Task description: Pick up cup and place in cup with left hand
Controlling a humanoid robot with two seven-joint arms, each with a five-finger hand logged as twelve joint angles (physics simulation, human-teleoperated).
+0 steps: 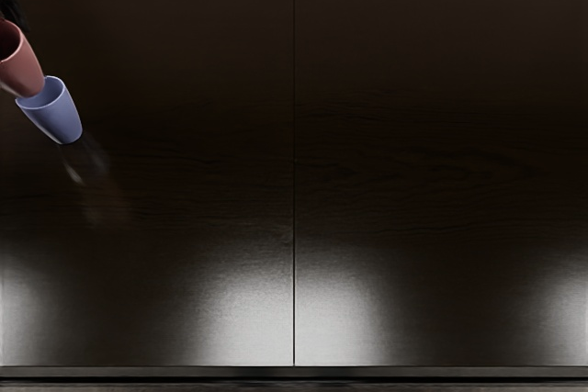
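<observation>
Left hand (13, 10) beside red cup (24, 66), blue (57, 115)

Desk (413, 181) dark, wood-grained, glossy; central seam (294, 135) visible. Blue cup (57, 115) stands on it, far left.

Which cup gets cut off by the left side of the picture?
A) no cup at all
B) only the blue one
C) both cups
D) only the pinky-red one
D: the pinky-red cup runs past the picture's left edge, while the blue cup sits a little way in from it.
</observation>
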